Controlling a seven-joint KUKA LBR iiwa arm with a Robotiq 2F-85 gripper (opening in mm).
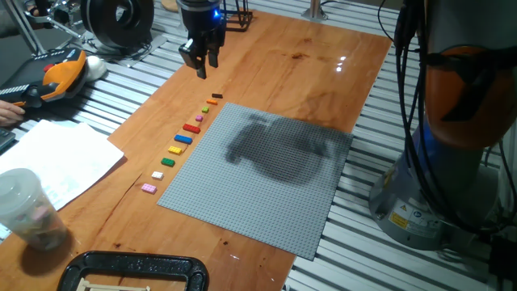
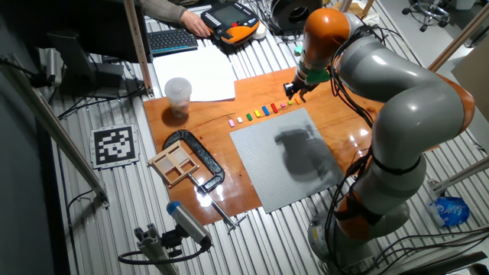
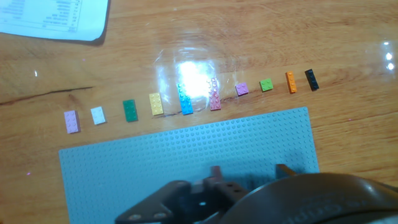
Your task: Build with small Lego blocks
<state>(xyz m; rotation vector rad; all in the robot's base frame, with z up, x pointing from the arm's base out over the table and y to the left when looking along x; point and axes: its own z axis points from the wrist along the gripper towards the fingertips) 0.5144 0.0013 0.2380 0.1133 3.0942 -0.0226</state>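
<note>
On the worktop [image 1: 307, 56] the blocks [image 3: 186, 102] lie in an untouched row beside the bare baseplate [image 1: 266, 178]; nothing seems built yet, and the gripper [image 1: 200, 66] hangs above, slightly parted, empty

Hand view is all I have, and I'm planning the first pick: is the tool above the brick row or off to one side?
Observer: The tool hangs in the air beside the middle of the row, above the baseplate's edge, touching nothing.
Operator: Anything on the rest of the baseplate?
Observer: No. The whole grey baseplate carries no bricks, only a shadow.
Operator: Any obstacles beyond the pink brick end?
Observer: Past the pink brick stand a clear plastic cup and a black clamp.
</note>
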